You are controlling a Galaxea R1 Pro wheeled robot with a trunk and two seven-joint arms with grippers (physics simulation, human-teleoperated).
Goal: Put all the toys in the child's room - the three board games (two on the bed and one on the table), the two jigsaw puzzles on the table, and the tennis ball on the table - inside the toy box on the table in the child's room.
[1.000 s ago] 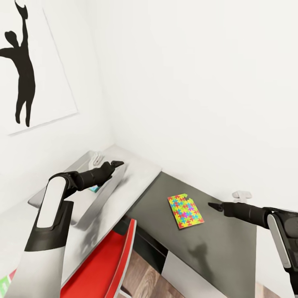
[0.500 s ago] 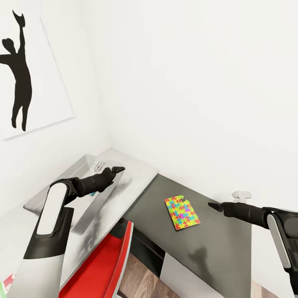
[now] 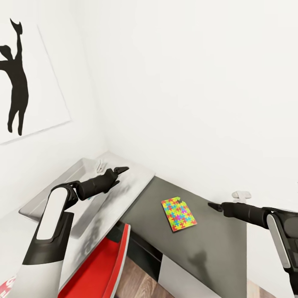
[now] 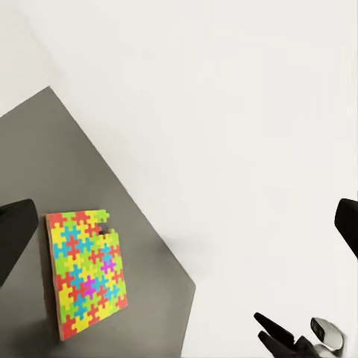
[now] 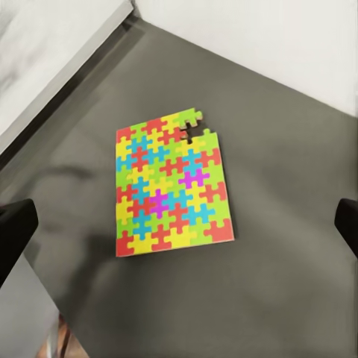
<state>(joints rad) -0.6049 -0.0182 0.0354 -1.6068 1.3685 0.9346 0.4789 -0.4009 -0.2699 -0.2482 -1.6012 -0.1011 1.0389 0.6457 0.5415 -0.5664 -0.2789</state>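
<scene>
Jigsaw puzzle (image 3: 178, 214) flat on dark cabinet top (image 3: 215, 244), near open, empty right pincer (image 3: 213, 205).

One jigsaw puzzle (image 3: 179, 213) lay on the dark grey cabinet top (image 3: 215, 248), near its wall-side edge. One toy box (image 3: 45, 198) sat on the light grey table (image 3: 136, 176). One red chair (image 3: 101, 269) stood below the table's edge. One silhouette picture (image 3: 25, 78) hung on the wall. Two robot arms were there.
</scene>
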